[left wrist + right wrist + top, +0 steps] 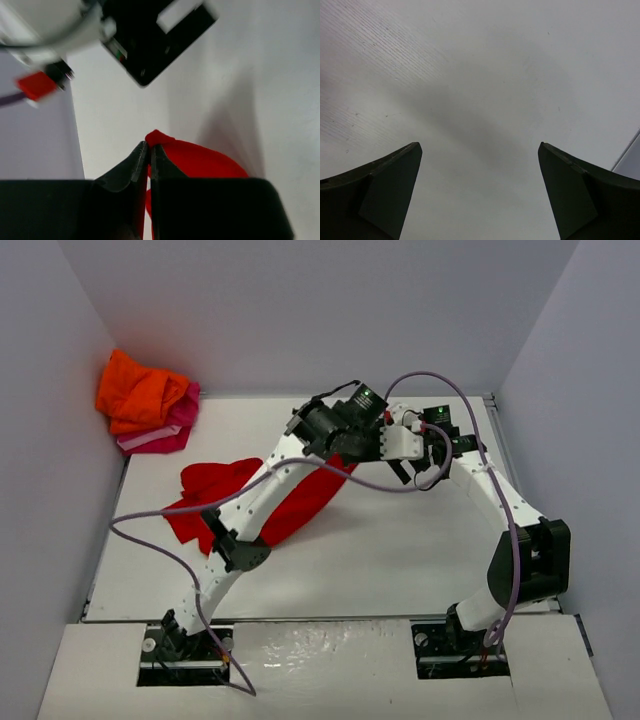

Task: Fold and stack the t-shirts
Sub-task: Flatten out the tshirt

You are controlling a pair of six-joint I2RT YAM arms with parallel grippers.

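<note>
The red t-shirt (225, 502) lies crumpled on the left middle of the white table, with one part pulled up and to the right. My left gripper (352, 458) is shut on a corner of this shirt; the left wrist view shows the jaws (149, 150) pinched on the red cloth (200, 160) above the table. My right gripper (420, 466) hangs just right of it, open and empty; the right wrist view (480, 195) shows only bare table between its fingers. The orange t-shirt (140, 392) sits bunched on the pink t-shirt (168, 432) in the back left corner.
White walls enclose the table (400, 560) at the back, left and right. The two wrists are close together at the back middle, and part of the right arm (155, 35) fills the top of the left wrist view. A purple cable (150, 530) loops over the left side.
</note>
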